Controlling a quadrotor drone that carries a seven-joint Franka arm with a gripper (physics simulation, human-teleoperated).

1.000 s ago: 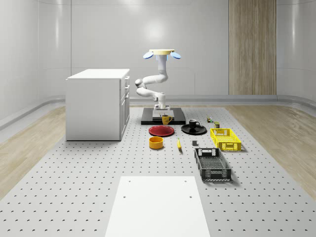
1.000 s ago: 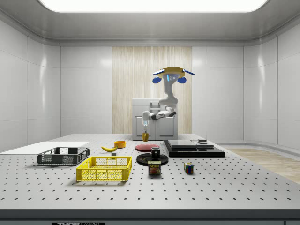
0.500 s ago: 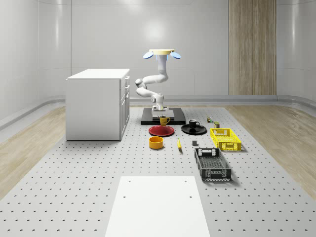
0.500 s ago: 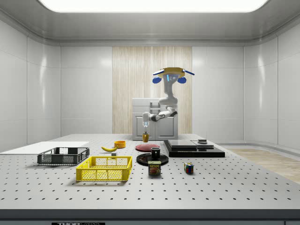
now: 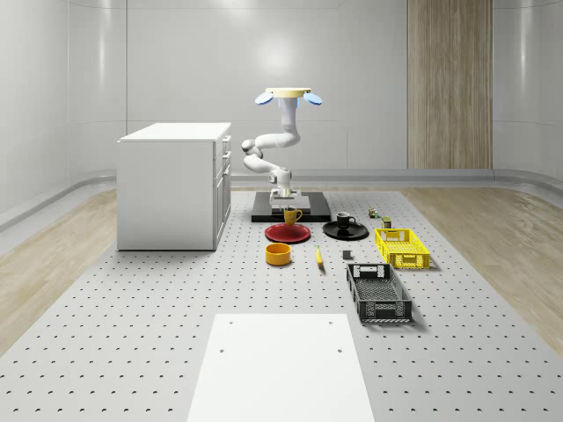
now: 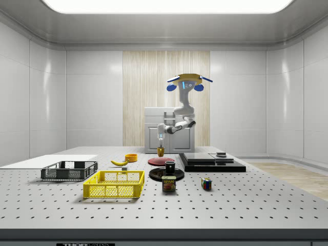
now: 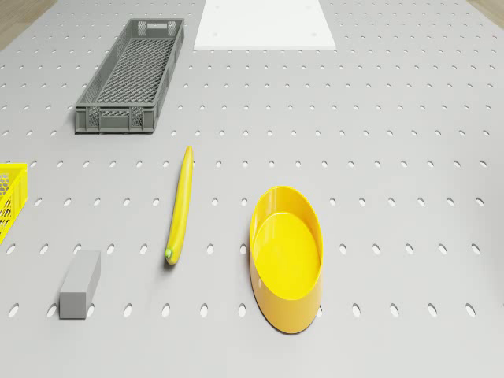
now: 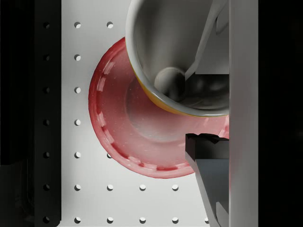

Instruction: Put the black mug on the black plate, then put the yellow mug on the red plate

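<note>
Drone (image 5: 288, 95) hovered over the table's (image 5: 132, 299) far end. Hand (image 5: 286, 200) clamped on yellow mug (image 5: 290, 215), held just above red plate (image 5: 288, 233). Black mug (image 5: 344, 220) sat on black plate (image 5: 346, 231), beside.

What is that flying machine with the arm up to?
The drone hovers above the far end of the table, and its gripper holds the yellow mug in the air just above the red plate. The black mug already sits on the black plate.
</note>
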